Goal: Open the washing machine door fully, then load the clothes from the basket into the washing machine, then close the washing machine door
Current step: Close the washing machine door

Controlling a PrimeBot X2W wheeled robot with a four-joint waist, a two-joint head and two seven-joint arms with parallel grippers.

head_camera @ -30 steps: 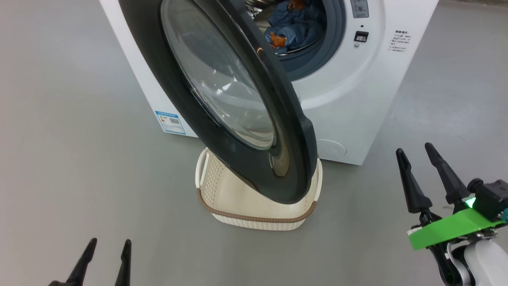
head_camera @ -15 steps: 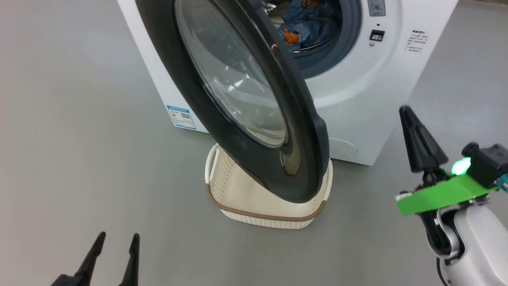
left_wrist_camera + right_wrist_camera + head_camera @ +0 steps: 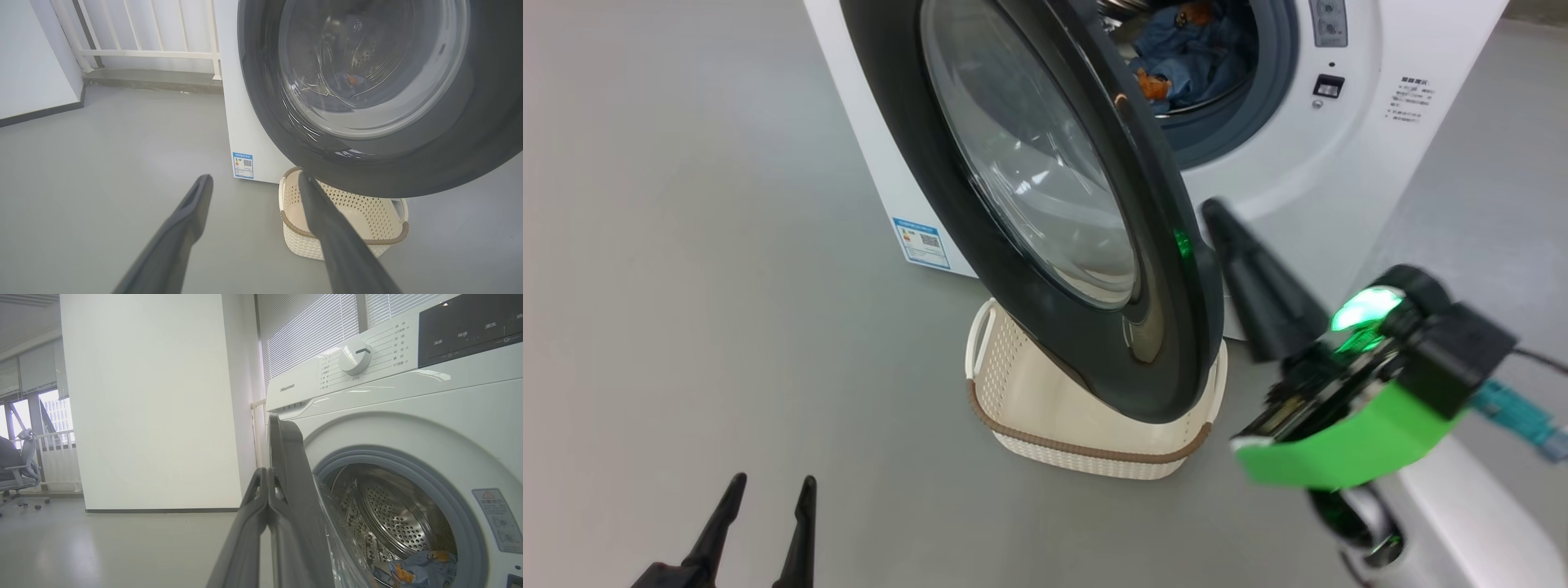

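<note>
The washing machine door (image 3: pixel 1045 204) hides part of the basket (image 3: pixel 1054 416); right claw (image 3: pixel 1217 212) closed, left claw (image 3: pixel 773 482) wide.

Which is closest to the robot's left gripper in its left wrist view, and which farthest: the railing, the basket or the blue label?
1. Basket, on the floor just beyond the left gripper, to its right.
2. Blue label, low on the washing machine, beyond the basket.
3. Railing, far back at upper left.

basket (image 3: pixel 1086 457) on the floor (image 3: pixel 686 286) before the washing machine (image 3: pixel 1347 163), under its door (image 3: pixel 1045 188); clothes (image 3: pixel 1192 49) in the machine
</note>
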